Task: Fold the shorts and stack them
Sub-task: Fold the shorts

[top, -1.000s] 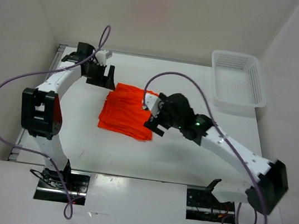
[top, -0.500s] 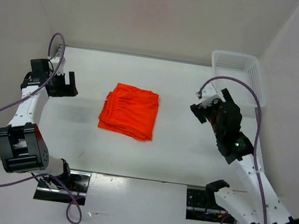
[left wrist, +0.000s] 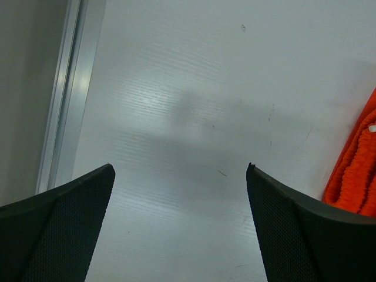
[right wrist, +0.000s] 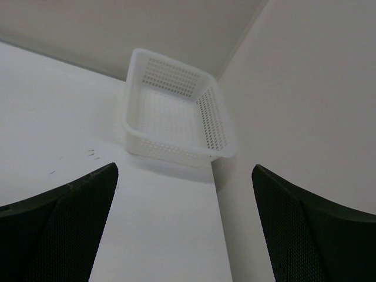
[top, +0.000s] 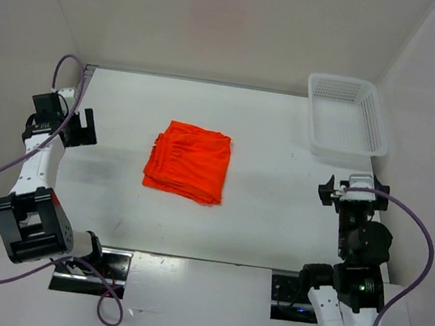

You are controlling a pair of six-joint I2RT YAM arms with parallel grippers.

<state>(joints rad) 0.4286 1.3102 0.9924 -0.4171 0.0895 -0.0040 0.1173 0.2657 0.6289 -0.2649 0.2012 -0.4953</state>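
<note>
The orange shorts (top: pixel 188 161) lie folded in a compact rectangle in the middle of the table, with no gripper touching them. A strip of their gathered edge (left wrist: pixel 356 170) shows at the right of the left wrist view. My left gripper (top: pixel 80 128) hangs open over bare table near the left edge, well left of the shorts. My right gripper (top: pixel 354 194) stands open at the table's right side, far from the shorts, pointing toward the back corner. Nothing is between either pair of fingers (left wrist: pixel 181 176) (right wrist: pixel 184 176).
A white perforated basket (top: pixel 347 119) sits at the back right corner and fills the middle of the right wrist view (right wrist: pixel 176 117). A metal rail (left wrist: pixel 67 94) runs along the table's left edge. White walls close in the table on three sides.
Both arms have drawn away from the folded shorts: the left swung out to the left edge, the right pulled back to the right side. The shorts stayed in place.
</note>
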